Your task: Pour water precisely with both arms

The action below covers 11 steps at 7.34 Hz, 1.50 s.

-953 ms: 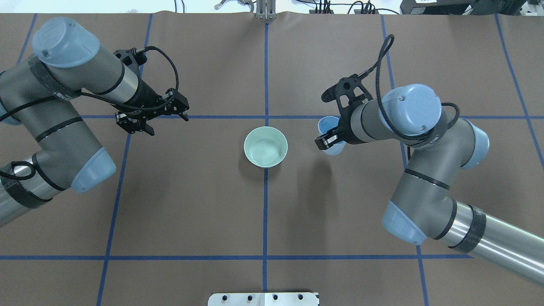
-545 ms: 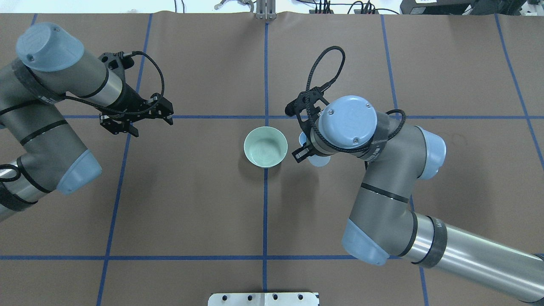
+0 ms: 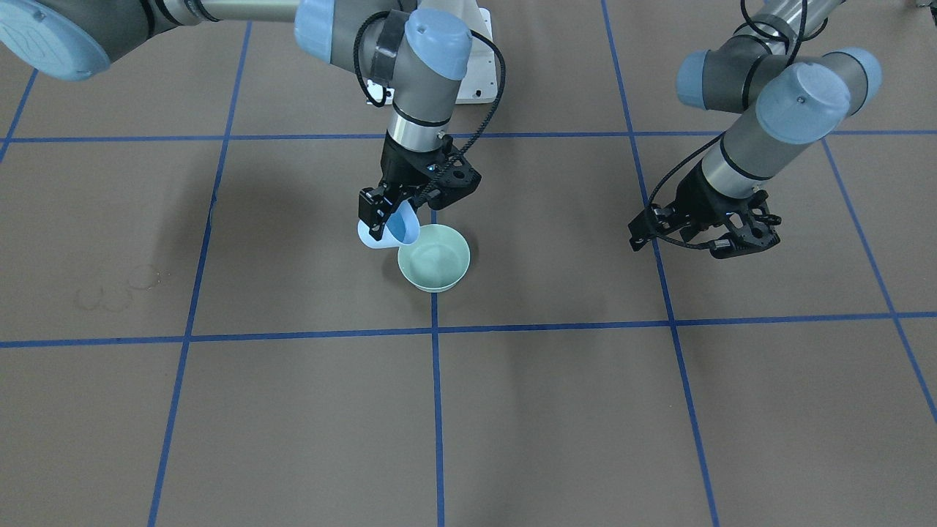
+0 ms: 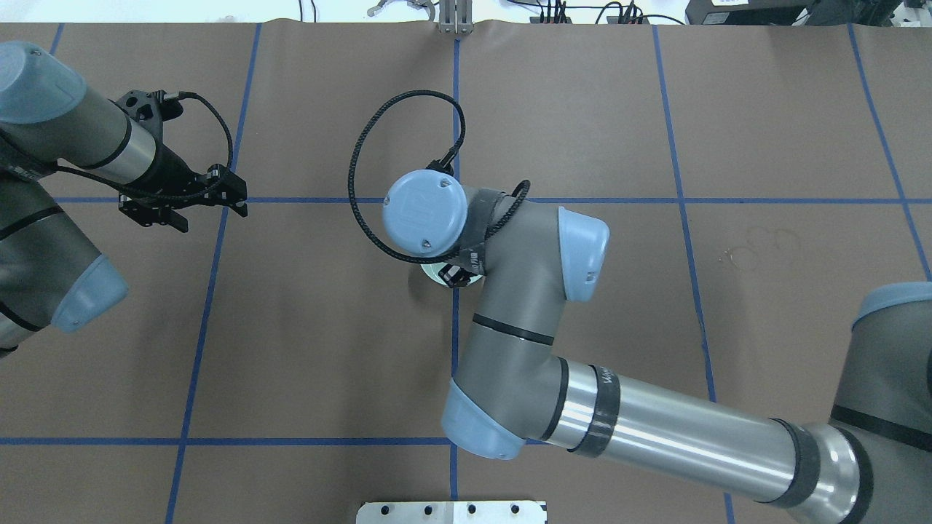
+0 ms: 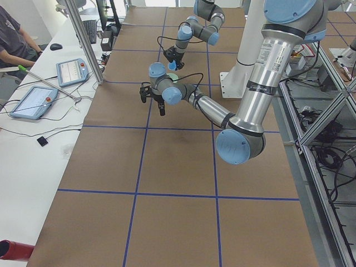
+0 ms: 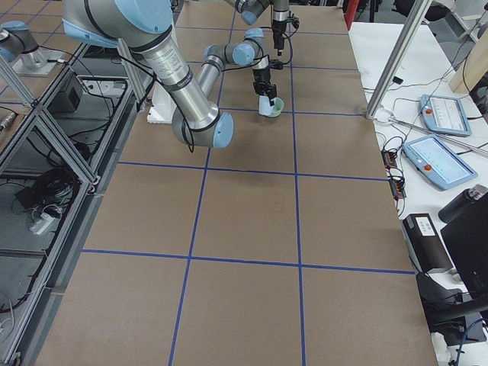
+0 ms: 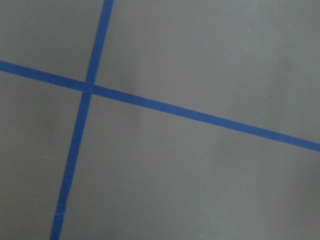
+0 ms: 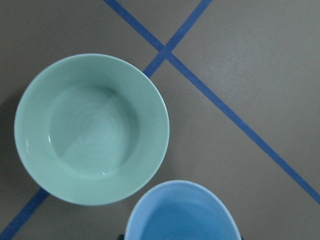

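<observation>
Clear water on the bottom of a pale mint-green glossy round bowl, visible only as faint concentric ripples and small white glints from the right wrist view. Any water inside the pale blue round cup: cannot tell.

Cup pinched in the right gripper, black fingers clamped on its wall; lifted off the table, tilted, lip leaning toward the bowl's rim and just beside it. Touching the rim or not: cannot tell. Bowl upright on a line of blue tape, near a crossing.

Counted: one right arm and one left arm, both silver-grey with pale blue joint caps; two black grippers; one cup; one bowl.

Left gripper spread wide, empty, hovering above another tape crossing, well apart from the bowl.

Around: brown table mat gridded with the tape, faint ring marks, a white metal plate, a seated person at the side bench.

In the overhead view, right arm's wrist over the bowl, hiding the cup wholly and nearly all of the bowl
</observation>
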Tool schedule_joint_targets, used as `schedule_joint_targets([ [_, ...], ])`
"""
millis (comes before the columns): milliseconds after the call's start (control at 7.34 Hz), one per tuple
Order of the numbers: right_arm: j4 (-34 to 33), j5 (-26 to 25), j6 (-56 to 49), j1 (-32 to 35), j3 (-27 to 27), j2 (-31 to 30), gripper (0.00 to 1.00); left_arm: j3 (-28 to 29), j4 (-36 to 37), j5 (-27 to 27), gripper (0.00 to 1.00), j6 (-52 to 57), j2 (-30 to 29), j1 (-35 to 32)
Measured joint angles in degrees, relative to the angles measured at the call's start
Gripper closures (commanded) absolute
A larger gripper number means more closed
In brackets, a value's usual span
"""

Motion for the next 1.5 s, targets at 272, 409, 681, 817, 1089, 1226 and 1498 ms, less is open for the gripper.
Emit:
schedule_joint_targets([
  [272, -5.7, -0.8, -6.9, 0.0, -9.8, 7.8, 1.0, -0.2, 0.0, 0.0, 0.0, 0.2, 0.4, -0.1],
  [409, -7.5, -0.9, -10.4, 0.0, -12.6, 9.6, 1.0, -0.3, 0.0, 0.0, 0.0, 0.2, 0.8, -0.1],
  [681, -11.0, -0.8, -17.7, 0.4, -16.5, 11.7, 1.0, -0.4, 0.0, 0.1, 0.0, 0.2, 1.0, -0.1],
  [817, -12.7, -0.5, -19.7, 0.5, -17.2, 12.4, 1.0, -0.4, -0.1, 0.1, 0.0, 0.2, 1.1, -0.1],
  [1089, -15.2, -0.1, -21.1, 1.0, -20.8, 15.7, 1.0, -0.4, -0.1, 0.1, 0.0, 0.2, 1.8, -0.1],
  [1226, -15.6, 0.1, -21.3, 1.4, -22.4, 17.0, 1.0, -0.4, -0.2, 0.1, 0.0, 0.2, 2.2, -0.1],
  [1498, -15.9, -0.7, -21.6, 1.5, -23.7, 17.8, 1.0, -0.4, -0.3, 0.1, 0.0, 0.2, 2.6, 0.0],
])
